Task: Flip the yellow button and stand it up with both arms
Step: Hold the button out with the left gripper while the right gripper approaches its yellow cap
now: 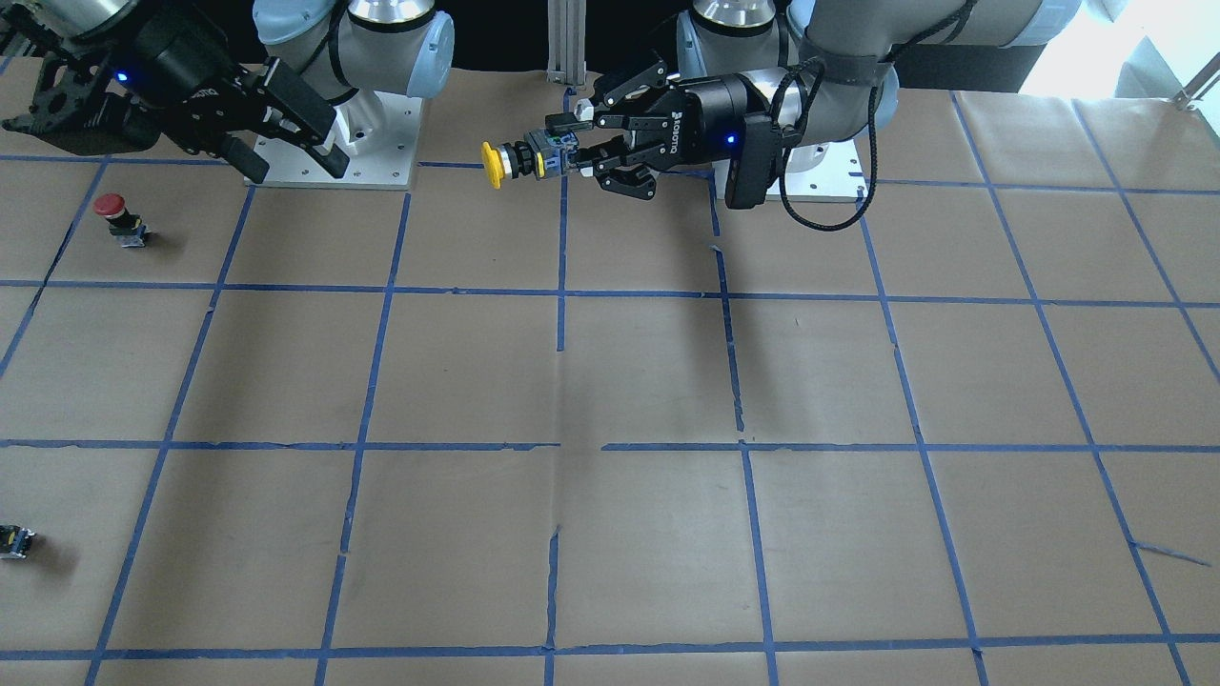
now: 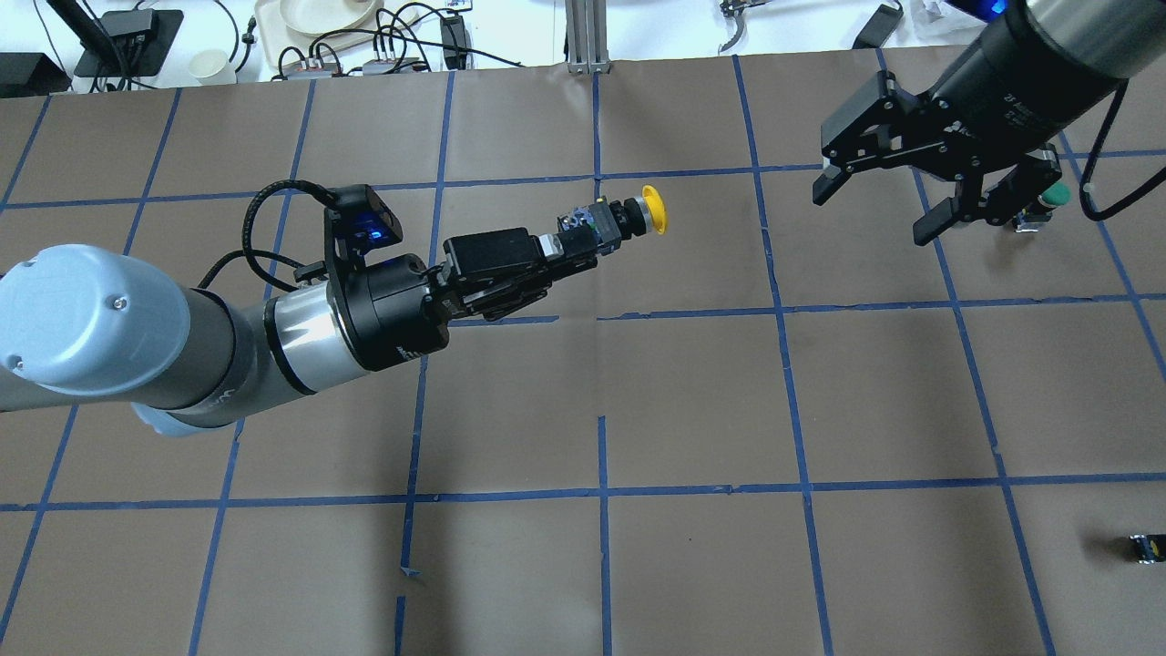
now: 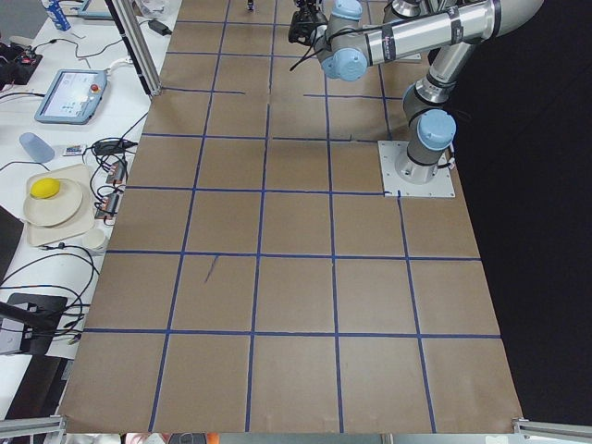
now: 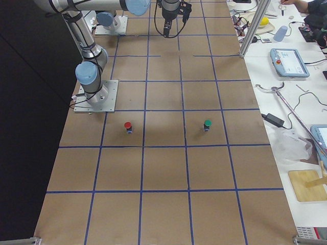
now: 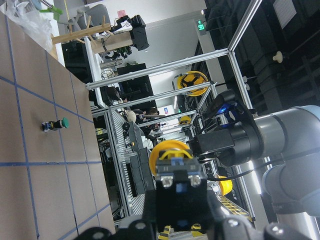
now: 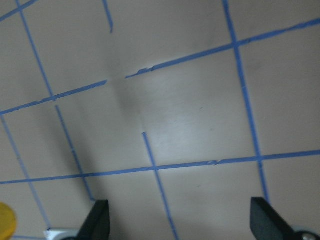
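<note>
My left gripper (image 2: 576, 241) is shut on the grey-black base of the yellow button (image 2: 629, 217) and holds it level in the air, yellow cap pointing toward my right arm. In the front view the left gripper (image 1: 576, 152) holds the button (image 1: 505, 163) above the table near the bases. The left wrist view shows the button's base (image 5: 175, 170) end-on between the fingers. My right gripper (image 2: 874, 210) is open and empty, well apart from the button; it also shows in the front view (image 1: 295, 157). In the right wrist view its fingers (image 6: 97, 220) are spread, with the yellow cap (image 6: 5, 227) at the lower left corner.
A red-capped button (image 1: 112, 211) stands on the table under my right arm. A green-capped button (image 2: 1052, 196) stands partly behind my right gripper. The red-capped button's dark base shows near the right edge of the top view. Brown paper with a blue tape grid (image 1: 610, 381) covers the table.
</note>
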Controlling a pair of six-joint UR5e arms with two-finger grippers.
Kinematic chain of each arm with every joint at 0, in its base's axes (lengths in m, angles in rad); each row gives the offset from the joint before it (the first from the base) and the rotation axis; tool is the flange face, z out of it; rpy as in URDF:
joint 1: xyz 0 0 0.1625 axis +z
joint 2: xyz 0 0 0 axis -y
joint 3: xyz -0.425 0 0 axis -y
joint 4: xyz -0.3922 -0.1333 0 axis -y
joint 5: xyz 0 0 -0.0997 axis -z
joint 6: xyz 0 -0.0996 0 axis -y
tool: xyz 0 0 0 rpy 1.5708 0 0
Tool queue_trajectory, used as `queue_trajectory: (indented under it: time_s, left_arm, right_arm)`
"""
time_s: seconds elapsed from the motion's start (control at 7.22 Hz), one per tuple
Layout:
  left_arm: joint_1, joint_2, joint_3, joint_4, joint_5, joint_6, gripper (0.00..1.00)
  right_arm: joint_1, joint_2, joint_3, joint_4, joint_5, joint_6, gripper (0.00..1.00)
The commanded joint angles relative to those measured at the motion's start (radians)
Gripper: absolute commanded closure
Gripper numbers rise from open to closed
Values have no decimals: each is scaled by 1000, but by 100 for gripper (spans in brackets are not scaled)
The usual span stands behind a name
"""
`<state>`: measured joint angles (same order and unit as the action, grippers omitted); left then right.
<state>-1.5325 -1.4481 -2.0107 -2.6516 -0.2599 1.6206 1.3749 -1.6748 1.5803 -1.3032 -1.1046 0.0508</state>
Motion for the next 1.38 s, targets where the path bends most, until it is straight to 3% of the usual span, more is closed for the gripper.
queue_trajectory:
  time_s: [0.0, 0.14, 0.28, 0.69, 0.83, 1.25]
  left_arm:
    - [-78, 0, 1, -5, -101, 1, 87]
    - [-92, -9, -2, -4, -105, 1, 87]
    - [-92, 5, -2, -5, -104, 1, 87]
    - [-94, -3, -2, -4, -122, -1, 87]
    - [-95, -9, -2, -4, -145, 1, 87]
    - [-95, -9, 0, -2, -144, -1, 86]
  right_arm:
    - [-53, 0, 9, 227, 391, 1, 0]
    - [-51, 1, 17, 261, 514, 1, 0]
    - [-45, 3, 58, 275, 567, 1, 0]
    - [-47, -3, 188, 274, 577, 44, 0]
    - [-45, -6, 182, 253, 581, 164, 2]
    - [-36, 1, 188, 223, 636, 179, 7]
